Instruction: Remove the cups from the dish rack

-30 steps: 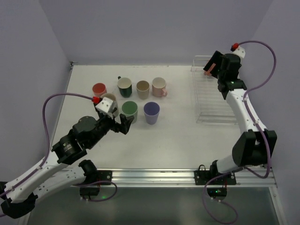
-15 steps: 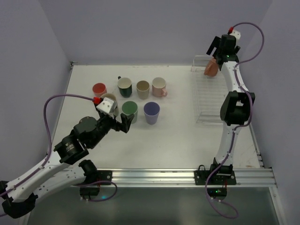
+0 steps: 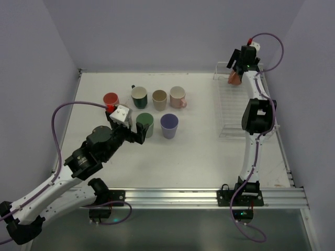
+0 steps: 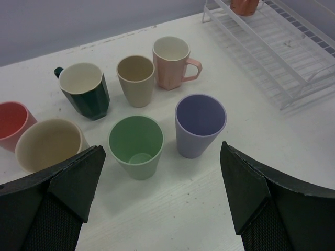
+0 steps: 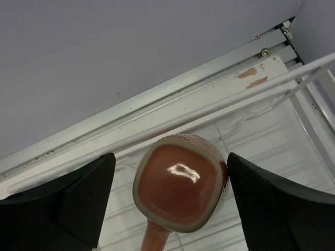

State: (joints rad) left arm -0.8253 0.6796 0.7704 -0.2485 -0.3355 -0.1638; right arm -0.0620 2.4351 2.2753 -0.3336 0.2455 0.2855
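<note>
Seven cups stand on the table: red [image 3: 110, 99], cream [image 4: 48, 144], dark green [image 3: 139, 97], tan [image 3: 159, 97], pink [image 3: 178, 97], light green [image 3: 144, 124] and lavender [image 3: 169, 125]. The salmon cup [image 5: 180, 188] lies in the far end of the dish rack [image 3: 238, 112], its bottom facing the right wrist camera. My right gripper [image 5: 167, 204] is open with one finger on each side of the salmon cup. The right finger is at the cup's side and the left finger stands apart. My left gripper [image 4: 162, 209] is open and empty, just in front of the light green and lavender cups.
The rack's wire grid [image 4: 293, 57] holds only the salmon cup [image 4: 245, 5]. The back wall and a metal rail [image 5: 157, 99] run close behind the rack. The right wall stands close beside it.
The right arm has swung upright at the back of the rack and its gripper now sits over the salmon cup. The left gripper has edged a little toward the cups.
</note>
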